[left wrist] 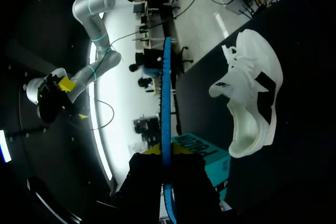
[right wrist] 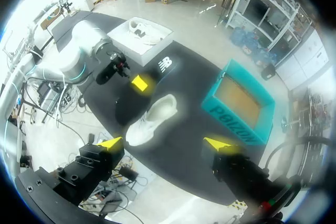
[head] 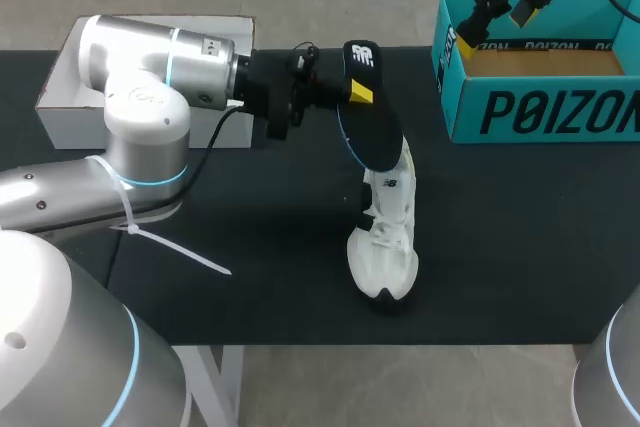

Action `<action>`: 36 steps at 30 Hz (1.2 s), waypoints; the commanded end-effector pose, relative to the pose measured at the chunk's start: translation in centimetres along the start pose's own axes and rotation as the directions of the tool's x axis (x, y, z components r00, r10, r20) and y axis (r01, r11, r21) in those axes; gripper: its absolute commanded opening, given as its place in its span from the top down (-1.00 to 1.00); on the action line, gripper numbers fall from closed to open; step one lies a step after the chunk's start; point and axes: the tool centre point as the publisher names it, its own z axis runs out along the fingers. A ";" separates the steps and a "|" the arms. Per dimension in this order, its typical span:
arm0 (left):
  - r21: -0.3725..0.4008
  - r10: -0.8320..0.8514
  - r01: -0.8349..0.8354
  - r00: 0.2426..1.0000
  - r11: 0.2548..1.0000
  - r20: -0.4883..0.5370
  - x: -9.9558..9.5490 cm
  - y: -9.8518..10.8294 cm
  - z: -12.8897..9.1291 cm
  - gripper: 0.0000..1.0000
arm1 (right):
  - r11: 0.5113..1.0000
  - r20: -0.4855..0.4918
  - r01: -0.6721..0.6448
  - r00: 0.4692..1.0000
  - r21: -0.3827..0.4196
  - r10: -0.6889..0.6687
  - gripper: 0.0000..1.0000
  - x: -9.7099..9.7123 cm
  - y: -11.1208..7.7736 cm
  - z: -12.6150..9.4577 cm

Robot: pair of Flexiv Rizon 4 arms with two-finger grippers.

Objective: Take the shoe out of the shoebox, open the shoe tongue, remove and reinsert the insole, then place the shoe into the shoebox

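My left tool point(head: 356, 93) is pinched shut on the black insole point(head: 372, 127), which shows edge-on between its yellow tips in the left wrist view and sticks well out past them. The white shoe point(head: 388, 237) is out of the box, sitting on the black desk point(head: 250, 277) just beyond and under the insole's free end, though I can't tell if they touch. My right tool point(right wrist: 165, 144) hangs up over the teal shoebox point(head: 540, 97) with its fingers spread wide and nothing between them, well apart from the shoe.
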 end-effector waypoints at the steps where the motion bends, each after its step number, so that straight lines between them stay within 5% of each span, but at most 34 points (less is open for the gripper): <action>1: 0.003 0.001 -0.001 1.000 1.000 -0.004 0.0 0.2 0.1 1.00 | 1.000 0.000 -0.002 1.000 0.005 0.002 -1.00 0.0 0.2 0.0; 19: 0.003 0.001 -0.001 1.000 1.000 -0.004 0.0 0.2 0.1 1.00 | 1.000 0.000 -0.002 1.000 0.005 0.002 -1.00 0.0 0.2 0.0; 27: 0.003 0.001 -0.001 1.000 1.000 -0.004 0.0 0.2 0.1 1.00 | 0.980 -0.336 -0.159 0.935 -0.119 0.111 -1.00 -3.1 -2.9 3.2; 36: 0.003 0.001 -0.001 1.000 1.000 -0.004 0.0 0.2 0.1 1.00 | 0.957 -0.583 -0.277 0.792 -0.081 0.180 -1.00 -2.5 -5.1 7.6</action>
